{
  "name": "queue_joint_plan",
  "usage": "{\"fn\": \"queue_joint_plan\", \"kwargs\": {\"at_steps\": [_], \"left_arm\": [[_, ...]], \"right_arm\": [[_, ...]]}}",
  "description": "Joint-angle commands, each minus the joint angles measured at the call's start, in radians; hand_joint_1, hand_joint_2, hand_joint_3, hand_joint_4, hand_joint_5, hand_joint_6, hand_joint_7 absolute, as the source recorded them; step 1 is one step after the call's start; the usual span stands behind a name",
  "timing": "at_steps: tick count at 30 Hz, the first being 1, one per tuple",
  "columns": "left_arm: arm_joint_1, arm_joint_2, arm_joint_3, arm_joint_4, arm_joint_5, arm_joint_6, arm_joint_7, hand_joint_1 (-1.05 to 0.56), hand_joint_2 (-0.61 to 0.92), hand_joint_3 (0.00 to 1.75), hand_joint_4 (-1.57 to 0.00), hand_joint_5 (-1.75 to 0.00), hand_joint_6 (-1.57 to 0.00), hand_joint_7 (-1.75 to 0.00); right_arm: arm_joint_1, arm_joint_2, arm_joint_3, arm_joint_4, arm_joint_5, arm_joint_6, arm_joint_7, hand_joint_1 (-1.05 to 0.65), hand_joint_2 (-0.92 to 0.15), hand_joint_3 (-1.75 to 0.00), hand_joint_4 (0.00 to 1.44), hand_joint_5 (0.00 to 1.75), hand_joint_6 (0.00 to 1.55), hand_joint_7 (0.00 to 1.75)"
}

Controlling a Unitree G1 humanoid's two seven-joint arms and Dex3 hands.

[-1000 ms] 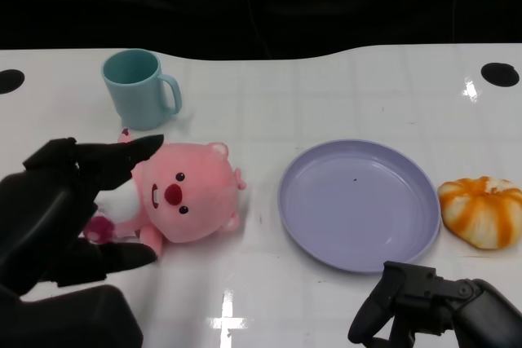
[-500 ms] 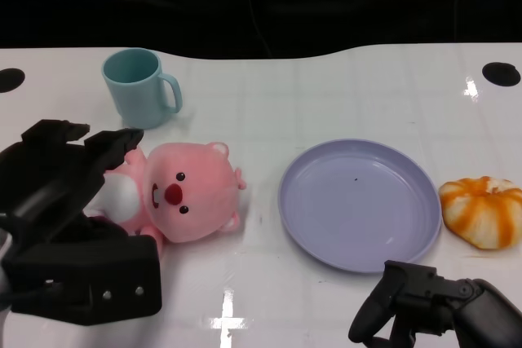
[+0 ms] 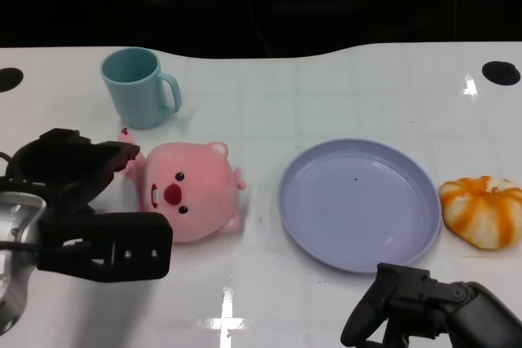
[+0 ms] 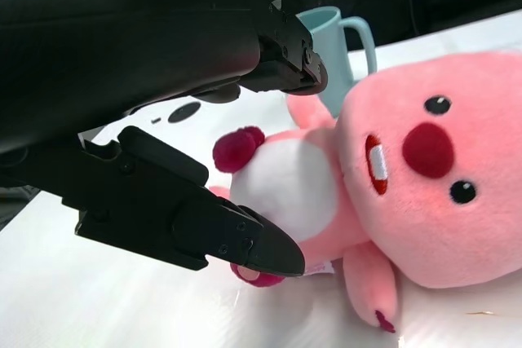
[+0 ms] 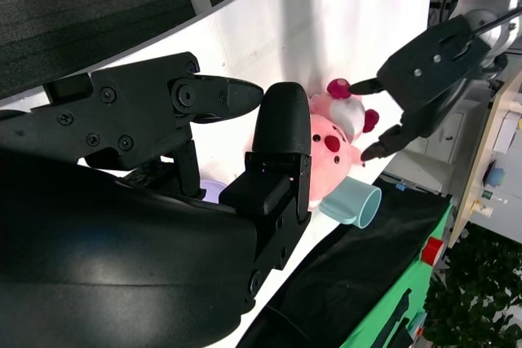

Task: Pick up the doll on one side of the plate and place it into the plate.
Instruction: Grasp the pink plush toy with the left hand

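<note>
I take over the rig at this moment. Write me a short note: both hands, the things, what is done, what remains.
Left robot hand: open, fingers on either side of the pink doll, not yet closed on it.
Right robot hand: near the table edge, fingers curled, holding nothing.
Doll lies on the table left of the purple plate, which holds nothing.
Done: approach to the doll.
Left: grip, lift, place in the plate.
</note>
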Motion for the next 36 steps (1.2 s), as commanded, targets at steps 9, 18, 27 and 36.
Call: {"fn": "queue_joint_plan", "kwargs": {"at_steps": [9,18,27,36], "left_arm": [[-0.213,-0.095,-0.14,0.493,0.004,-0.016,0.103,-0.64,0.92,0.01,-0.19,-0.15,-0.31,0.0],[-0.274,-0.152,-0.209,0.718,-0.038,-0.083,0.181,-0.52,0.92,0.01,-0.37,-0.1,-0.46,-0.03],[-0.264,-0.197,-0.202,0.827,-0.106,-0.138,0.352,-0.27,0.92,0.17,-0.72,-1.68,-0.79,-1.19],[-0.177,-0.198,-0.096,0.82,-0.215,-0.238,0.684,-0.19,0.62,0.85,-0.95,-1.75,-0.72,-1.74]], "right_arm": [[0.023,-0.009,-0.005,-0.045,0.004,0.028,-0.004,-0.25,-0.92,-0.33,0.68,1.57,0.6,1.28],[0.034,-0.011,-0.005,-0.066,0.005,0.046,-0.004,-0.25,-0.92,-0.33,0.67,1.57,0.6,1.28],[0.038,-0.011,-0.006,-0.07,0.007,0.044,-0.003,-0.25,-0.92,-0.33,0.68,1.57,0.6,1.27],[0.024,-0.011,-0.005,-0.064,0.006,0.052,-0.002,-0.24,-0.92,-0.33,0.68,1.57,0.6,1.27]]}}
